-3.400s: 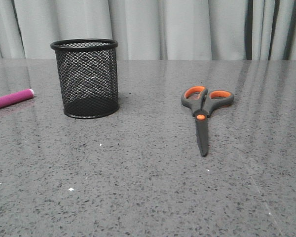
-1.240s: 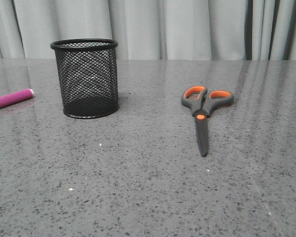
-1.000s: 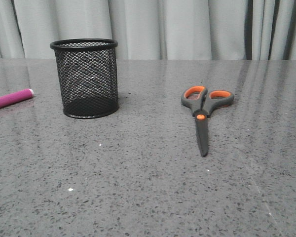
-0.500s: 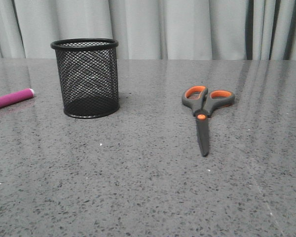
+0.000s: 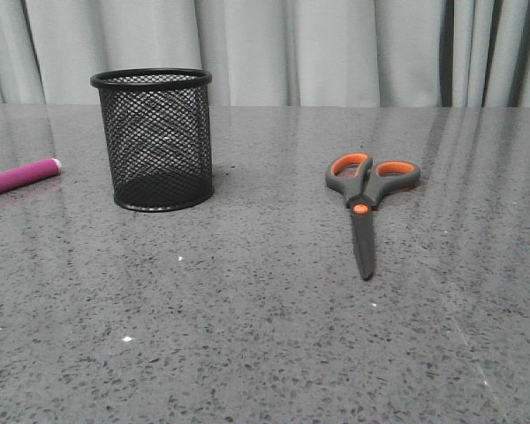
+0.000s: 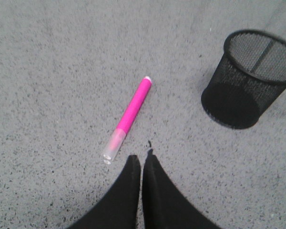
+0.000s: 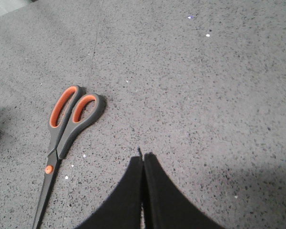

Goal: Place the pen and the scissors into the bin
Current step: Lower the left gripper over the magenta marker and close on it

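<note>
The black mesh bin [image 5: 153, 140] stands upright at the back left of the grey table; it also shows in the left wrist view [image 6: 248, 78]. The magenta pen [image 5: 18, 177] lies flat at the far left edge, to the left of the bin. In the left wrist view the pen [image 6: 128, 118] lies just beyond my left gripper [image 6: 141, 157], which is shut and holds nothing. The scissors [image 5: 364, 201] lie closed on the right, handles toward the back. My right gripper [image 7: 143, 157] is shut and empty, beside the scissors [image 7: 62, 138]. Neither gripper appears in the front view.
A pale curtain [image 5: 318, 49] hangs behind the table's far edge. The speckled grey tabletop [image 5: 247, 336] stretches across the whole front, with a few small white flecks on it.
</note>
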Controlling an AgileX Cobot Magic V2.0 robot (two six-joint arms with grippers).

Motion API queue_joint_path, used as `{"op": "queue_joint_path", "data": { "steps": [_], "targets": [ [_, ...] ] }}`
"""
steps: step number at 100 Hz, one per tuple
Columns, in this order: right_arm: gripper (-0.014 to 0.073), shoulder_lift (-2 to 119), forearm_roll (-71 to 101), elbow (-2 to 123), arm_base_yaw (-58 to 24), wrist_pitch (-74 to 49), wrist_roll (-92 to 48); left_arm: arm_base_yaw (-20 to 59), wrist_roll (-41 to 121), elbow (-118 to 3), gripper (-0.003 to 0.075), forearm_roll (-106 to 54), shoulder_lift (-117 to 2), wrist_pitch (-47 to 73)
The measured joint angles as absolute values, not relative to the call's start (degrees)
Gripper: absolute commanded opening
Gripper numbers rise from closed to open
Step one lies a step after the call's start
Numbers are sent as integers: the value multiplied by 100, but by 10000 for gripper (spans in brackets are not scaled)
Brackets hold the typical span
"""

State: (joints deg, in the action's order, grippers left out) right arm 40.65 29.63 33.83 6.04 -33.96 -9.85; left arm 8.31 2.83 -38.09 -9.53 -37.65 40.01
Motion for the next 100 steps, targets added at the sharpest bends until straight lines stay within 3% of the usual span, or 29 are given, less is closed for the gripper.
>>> {"op": "queue_joint_path", "data": {
  "steps": [13,35,42,61,100],
  "targets": [
    [58,4195,2963,3532,604,-3433,-1081,831,536,-3834,22,-953,-3970,4028],
    [421,4204,2963,3535,604,-3478,-1103,831,734,-3834,331,-1094,-4009,3879],
    [424,4204,2963,3535,604,-3499,-1103,831,757,-3842,368,-1151,-4013,3842],
    [396,4204,3181,3545,604,-3574,-1355,831,1031,-3972,367,-1306,-4244,3966],
    [396,4204,3302,3839,604,-4019,-2061,831,1830,-5357,367,-1455,-6124,4735]
  ]
}}
